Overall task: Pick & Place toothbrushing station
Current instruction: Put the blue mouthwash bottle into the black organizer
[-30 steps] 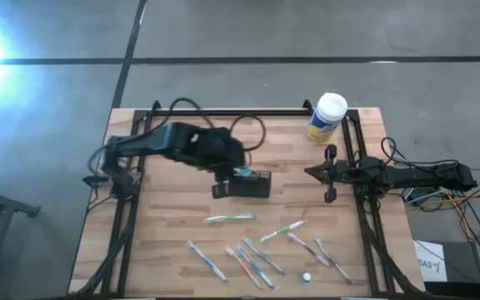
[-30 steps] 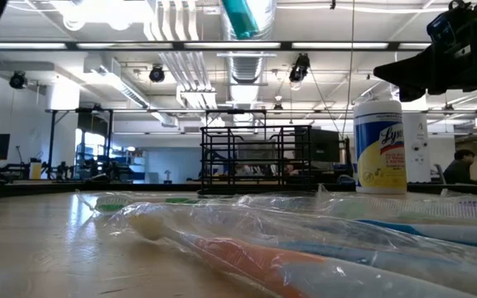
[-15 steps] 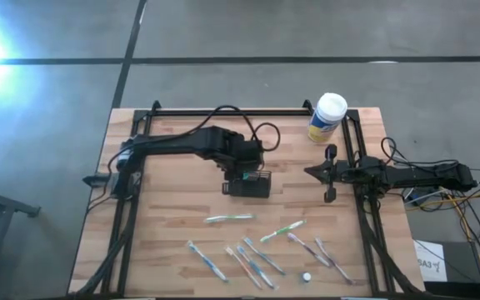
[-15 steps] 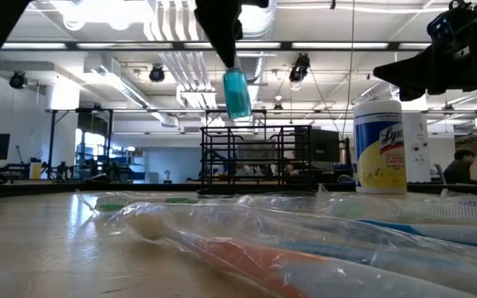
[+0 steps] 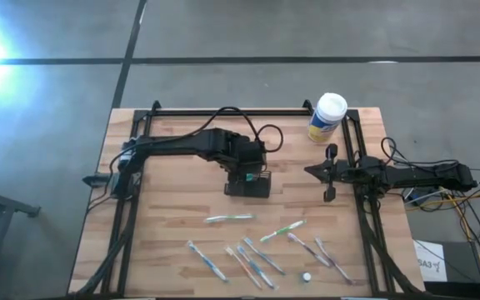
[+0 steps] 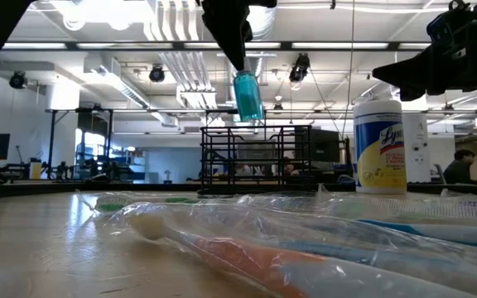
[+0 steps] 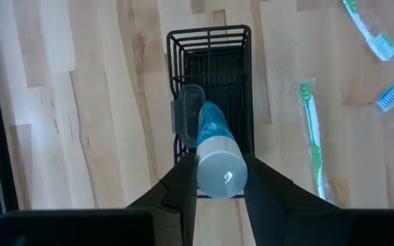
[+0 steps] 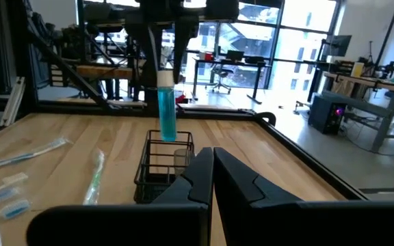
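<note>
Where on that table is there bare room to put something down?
Bare wood lies left of the caddy under the left arm, and between caddy and canister. The near edge is crowded with toothbrushes. The right gripper hangs right of the caddy.

A large open robotics lab or industrial workshop. A wooden desk [image 5: 173, 208] edged with black metal framing stands on a bare grey concrete floor [image 5: 248, 33] marked with dark lines. Behind it, the low view shows a wide hall with exposed silver ceiling ducts [image 6: 176, 41], rows of strip lights and hanging lamps. The right wrist view shows tall windows [image 8: 286, 41], rolling office chairs [image 8: 221, 78], and workbenches [image 8: 368, 85] loaded with equipment. A person [image 6: 462, 165] sits at a distant workstation.
</note>
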`<act>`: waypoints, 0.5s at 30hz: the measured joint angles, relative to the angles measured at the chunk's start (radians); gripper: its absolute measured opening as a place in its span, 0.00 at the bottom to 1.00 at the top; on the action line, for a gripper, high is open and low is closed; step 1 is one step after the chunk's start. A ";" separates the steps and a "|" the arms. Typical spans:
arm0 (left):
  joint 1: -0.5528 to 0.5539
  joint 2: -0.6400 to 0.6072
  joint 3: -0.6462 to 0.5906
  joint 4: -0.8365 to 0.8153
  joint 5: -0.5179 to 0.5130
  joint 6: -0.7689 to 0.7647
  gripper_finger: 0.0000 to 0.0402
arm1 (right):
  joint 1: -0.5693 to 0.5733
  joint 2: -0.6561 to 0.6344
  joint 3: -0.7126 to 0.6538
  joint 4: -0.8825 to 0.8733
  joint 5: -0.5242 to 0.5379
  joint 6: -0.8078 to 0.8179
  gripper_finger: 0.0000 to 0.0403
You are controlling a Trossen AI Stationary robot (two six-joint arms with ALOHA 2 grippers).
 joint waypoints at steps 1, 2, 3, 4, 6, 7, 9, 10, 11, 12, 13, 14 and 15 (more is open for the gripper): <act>0.000 0.000 -0.007 0.008 0.000 0.000 0.24 | 0.000 0.000 0.000 0.000 0.000 0.000 0.02; 0.001 0.000 -0.019 0.024 0.000 0.001 0.24 | 0.000 0.000 0.000 0.000 0.000 0.000 0.02; 0.002 0.000 -0.032 0.040 0.003 0.002 0.24 | 0.000 0.000 0.000 0.000 0.000 0.000 0.02; 0.003 0.000 -0.045 0.051 0.006 0.003 0.24 | 0.000 0.000 0.000 0.000 0.000 0.000 0.02; 0.003 0.000 -0.070 0.050 0.014 0.005 0.24 | 0.000 0.000 0.000 0.000 0.000 0.000 0.02; 0.003 0.000 -0.082 0.052 0.014 0.005 0.24 | 0.000 0.000 0.000 0.000 0.000 0.000 0.02; 0.003 0.000 -0.104 0.057 0.014 0.005 0.24 | 0.000 0.000 0.000 0.000 0.000 0.000 0.02; 0.003 0.000 -0.111 0.059 0.014 0.005 0.24 | 0.000 0.000 0.000 0.000 0.000 0.000 0.02; 0.003 0.000 -0.116 0.059 0.014 0.004 0.24 | 0.000 0.000 0.000 0.000 0.000 0.000 0.02; 0.003 0.000 -0.118 0.062 0.014 0.002 0.24 | 0.000 0.000 0.000 0.000 0.000 0.000 0.02; 0.004 0.000 -0.122 0.069 0.015 0.002 0.24 | 0.000 0.000 0.000 0.000 0.000 0.000 0.02; 0.004 0.000 -0.127 0.077 0.019 0.002 0.24 | 0.000 0.000 0.000 0.000 0.000 0.000 0.02; 0.004 0.000 -0.131 0.086 0.023 0.002 0.24 | 0.000 0.000 0.000 0.000 0.000 0.000 0.02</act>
